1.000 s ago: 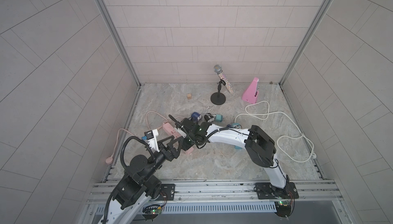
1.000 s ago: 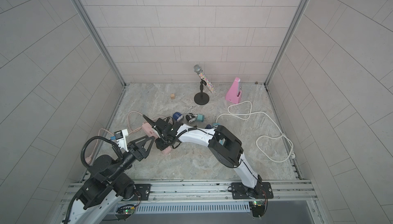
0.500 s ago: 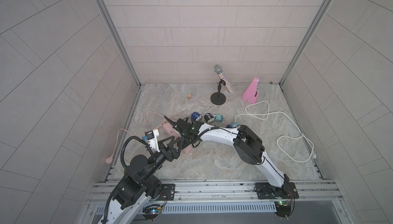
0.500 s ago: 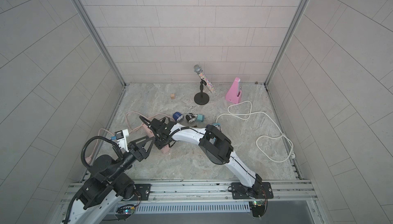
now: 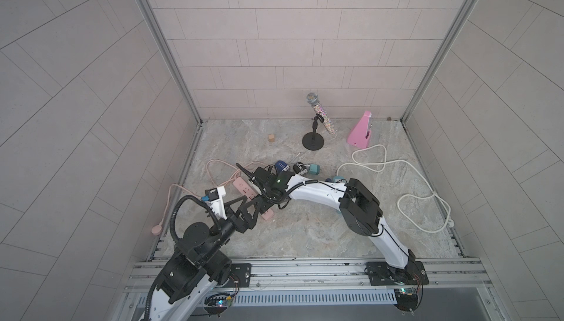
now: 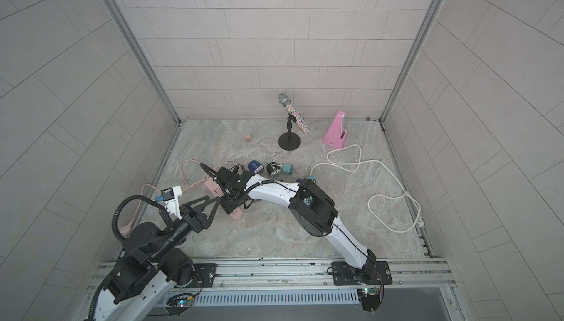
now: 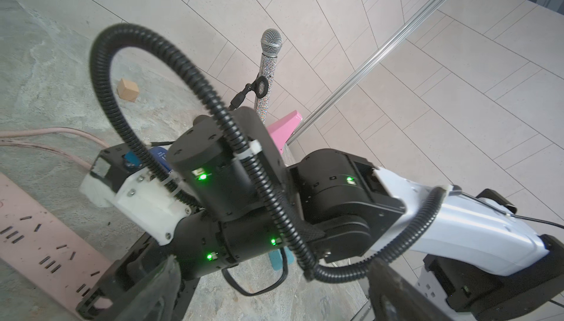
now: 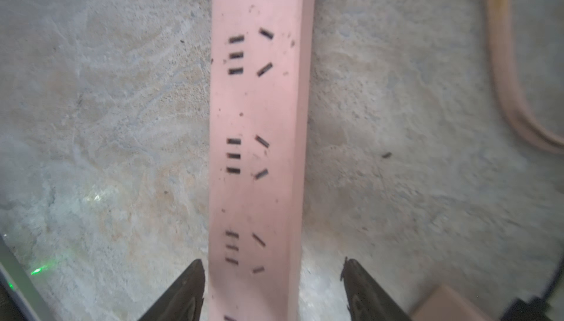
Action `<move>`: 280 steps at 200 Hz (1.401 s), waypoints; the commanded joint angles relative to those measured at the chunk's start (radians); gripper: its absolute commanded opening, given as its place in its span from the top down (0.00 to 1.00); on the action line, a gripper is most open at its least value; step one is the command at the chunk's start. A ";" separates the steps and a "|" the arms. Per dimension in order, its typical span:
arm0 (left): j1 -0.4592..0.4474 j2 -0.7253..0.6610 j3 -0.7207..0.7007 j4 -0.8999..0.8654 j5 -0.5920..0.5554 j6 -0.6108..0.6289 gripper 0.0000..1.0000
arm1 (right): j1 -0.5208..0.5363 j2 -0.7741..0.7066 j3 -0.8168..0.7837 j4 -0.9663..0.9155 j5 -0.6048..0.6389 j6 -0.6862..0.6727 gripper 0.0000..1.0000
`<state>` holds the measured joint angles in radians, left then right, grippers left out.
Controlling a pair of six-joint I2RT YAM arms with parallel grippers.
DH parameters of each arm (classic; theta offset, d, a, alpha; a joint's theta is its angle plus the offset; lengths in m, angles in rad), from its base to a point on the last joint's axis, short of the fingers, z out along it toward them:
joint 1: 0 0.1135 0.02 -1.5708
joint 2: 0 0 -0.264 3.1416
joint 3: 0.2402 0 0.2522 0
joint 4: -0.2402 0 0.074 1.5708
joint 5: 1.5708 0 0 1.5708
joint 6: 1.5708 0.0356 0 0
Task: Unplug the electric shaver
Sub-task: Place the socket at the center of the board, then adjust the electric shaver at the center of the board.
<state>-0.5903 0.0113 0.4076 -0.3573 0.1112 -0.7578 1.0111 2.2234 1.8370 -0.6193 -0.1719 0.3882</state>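
Power strip on stone floor

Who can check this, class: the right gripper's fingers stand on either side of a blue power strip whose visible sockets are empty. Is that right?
Not quite. The power strip is pink, not blue; the right wrist view shows it. The fingers of the right gripper do stand on either side of it, and its visible sockets are empty.

top cams: you look down from high at front, far, both show same whole floor | L wrist: you look up past right arm twd mic, close | R wrist: straight down on power strip, v close; it's also in all other views
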 commanded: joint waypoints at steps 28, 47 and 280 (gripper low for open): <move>-0.002 0.116 -0.030 0.204 0.130 0.028 0.00 | -0.105 -0.402 -0.228 0.038 0.076 -0.016 0.26; -0.002 0.284 0.005 0.269 0.183 0.093 0.00 | -0.183 -0.582 -0.375 0.056 0.098 -0.006 0.25; -0.002 0.665 0.056 0.595 0.210 0.190 0.00 | -0.221 -0.529 -0.693 -0.015 0.330 0.157 0.23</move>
<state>-0.5915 0.6907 0.4767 0.2749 0.3470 -0.6174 0.7952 1.6642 1.1118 -0.6399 0.0826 0.5072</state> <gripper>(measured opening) 0.999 0.767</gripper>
